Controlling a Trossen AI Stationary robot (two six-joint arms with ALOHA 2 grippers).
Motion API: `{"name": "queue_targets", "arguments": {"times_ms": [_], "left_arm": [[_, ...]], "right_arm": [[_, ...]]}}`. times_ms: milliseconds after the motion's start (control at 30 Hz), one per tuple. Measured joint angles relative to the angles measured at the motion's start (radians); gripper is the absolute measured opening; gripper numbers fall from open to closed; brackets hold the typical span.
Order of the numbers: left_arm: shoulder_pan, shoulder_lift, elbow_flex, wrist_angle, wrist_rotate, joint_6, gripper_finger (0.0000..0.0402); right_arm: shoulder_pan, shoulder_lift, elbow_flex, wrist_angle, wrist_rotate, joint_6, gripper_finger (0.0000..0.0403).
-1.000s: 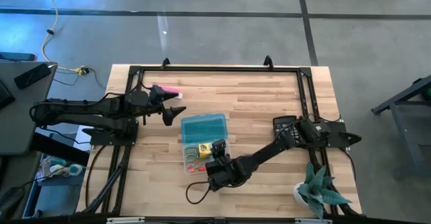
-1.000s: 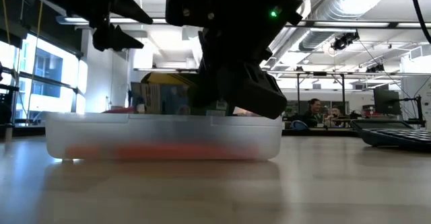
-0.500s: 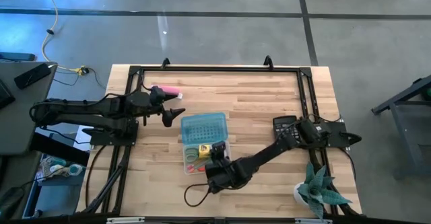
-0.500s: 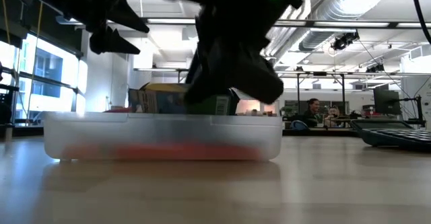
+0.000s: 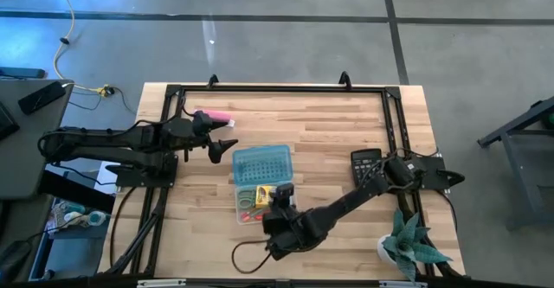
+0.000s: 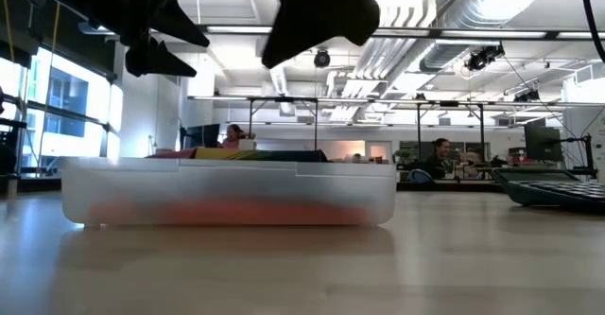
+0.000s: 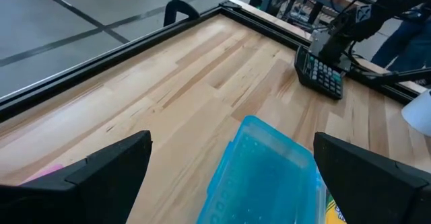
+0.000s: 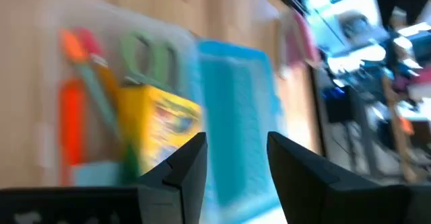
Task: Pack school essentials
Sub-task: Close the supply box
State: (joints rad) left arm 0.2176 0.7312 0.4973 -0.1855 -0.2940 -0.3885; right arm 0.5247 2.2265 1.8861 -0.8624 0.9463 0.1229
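Supplies sit in the clear box (image 5: 260, 193) mid-table: yellow block (image 8: 161, 126), green scissors (image 8: 149, 57), orange pen (image 8: 72, 130). Right gripper (image 5: 279, 203) hovers at the box's near right corner, released, empty. Left gripper (image 5: 222, 147) waits spread, left of the box.

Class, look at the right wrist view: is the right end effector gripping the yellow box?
No. The right end effector is open and empty, with the yellow box lying in the container beyond it.

Overhead view straight down, table-level view across, two wrist views, all sharing the clear box (image 5: 262, 184).
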Motion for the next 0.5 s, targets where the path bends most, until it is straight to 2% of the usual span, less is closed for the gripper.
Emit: {"name": "queue_targets", "arguments": {"times_ms": [233, 467, 500], "left_arm": [[-0.021, -0.05, 0.0, -0.006, 0.083, 0.073, 0.04], [-0.064, -0.119, 0.0, -0.018, 0.108, 0.114, 0.04], [-0.067, -0.12, 0.0, -0.023, 0.108, 0.114, 0.04]], "right_arm": [[-0.021, -0.012, 0.045, -0.367, 0.083, 0.273, 0.0147], [-0.051, -0.045, 0.046, -0.707, 0.176, 0.576, 0.0147], [-0.058, -0.05, 0.041, -0.711, 0.187, 0.604, 0.0147]]}}
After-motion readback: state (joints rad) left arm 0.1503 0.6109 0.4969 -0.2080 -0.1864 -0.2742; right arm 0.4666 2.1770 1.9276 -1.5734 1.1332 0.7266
